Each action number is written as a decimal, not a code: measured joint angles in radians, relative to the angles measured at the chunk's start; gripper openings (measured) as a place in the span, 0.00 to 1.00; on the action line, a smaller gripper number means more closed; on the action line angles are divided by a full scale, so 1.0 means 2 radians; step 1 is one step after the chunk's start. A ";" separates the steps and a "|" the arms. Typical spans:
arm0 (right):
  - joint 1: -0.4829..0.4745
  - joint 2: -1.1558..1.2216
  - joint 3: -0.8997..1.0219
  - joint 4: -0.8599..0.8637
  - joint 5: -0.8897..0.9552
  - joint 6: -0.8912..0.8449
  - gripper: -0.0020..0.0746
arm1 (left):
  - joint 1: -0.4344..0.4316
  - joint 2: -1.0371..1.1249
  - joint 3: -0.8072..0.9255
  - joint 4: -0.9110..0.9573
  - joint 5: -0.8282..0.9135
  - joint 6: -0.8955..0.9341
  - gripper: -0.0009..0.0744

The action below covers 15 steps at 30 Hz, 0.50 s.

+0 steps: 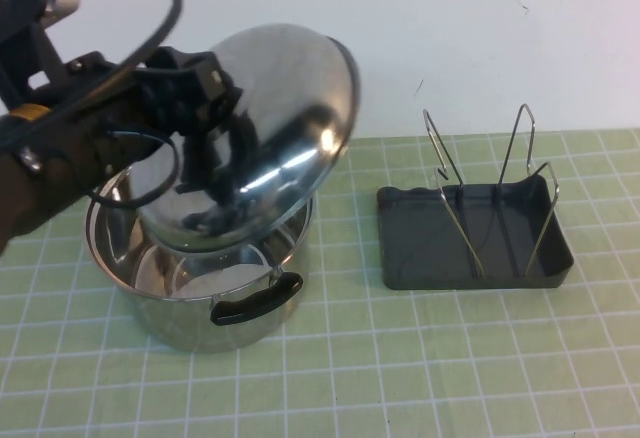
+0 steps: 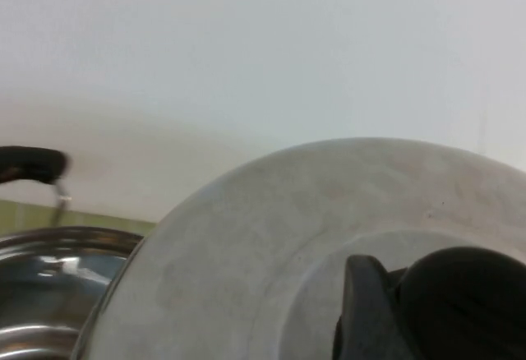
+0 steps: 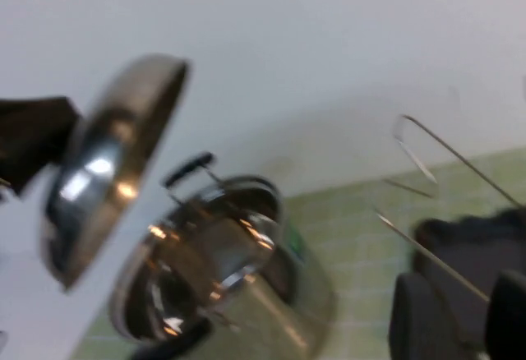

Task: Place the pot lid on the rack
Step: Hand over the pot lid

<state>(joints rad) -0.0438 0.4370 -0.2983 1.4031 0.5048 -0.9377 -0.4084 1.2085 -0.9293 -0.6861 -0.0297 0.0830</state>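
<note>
The pot lid (image 1: 275, 123), shiny domed steel, hangs tilted on edge above the open pot (image 1: 200, 288). My left gripper (image 1: 195, 93) is shut on the lid's black knob (image 2: 468, 302); one finger (image 2: 366, 311) presses against the knob in the left wrist view. The rack (image 1: 470, 248), a dark grey tray with tall wire loops (image 1: 450, 183), stands to the right of the pot. My right gripper (image 3: 464, 323) is outside the high view. In the right wrist view it is open and empty, near the rack (image 3: 468, 249), with the lid (image 3: 107, 163) farther off.
The steel pot has a black handle (image 1: 255, 303) facing the front and sits on a green checked mat (image 1: 400, 378). A white wall (image 1: 480, 38) runs behind the table. A cable loops over the left arm (image 1: 60, 148).
</note>
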 joint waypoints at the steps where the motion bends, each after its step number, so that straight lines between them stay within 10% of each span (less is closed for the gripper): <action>1: 0.000 0.026 -0.012 0.052 0.016 -0.045 0.29 | -0.011 0.000 0.000 0.000 -0.006 -0.001 0.44; 15: 0.000 0.353 -0.187 0.138 0.274 -0.062 0.45 | -0.083 0.001 -0.010 0.013 -0.035 -0.015 0.44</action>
<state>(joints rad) -0.0438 1.1429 -0.6723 1.6795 1.0530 -1.0615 -0.5750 1.2106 -0.9484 -0.6593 -0.0997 0.0524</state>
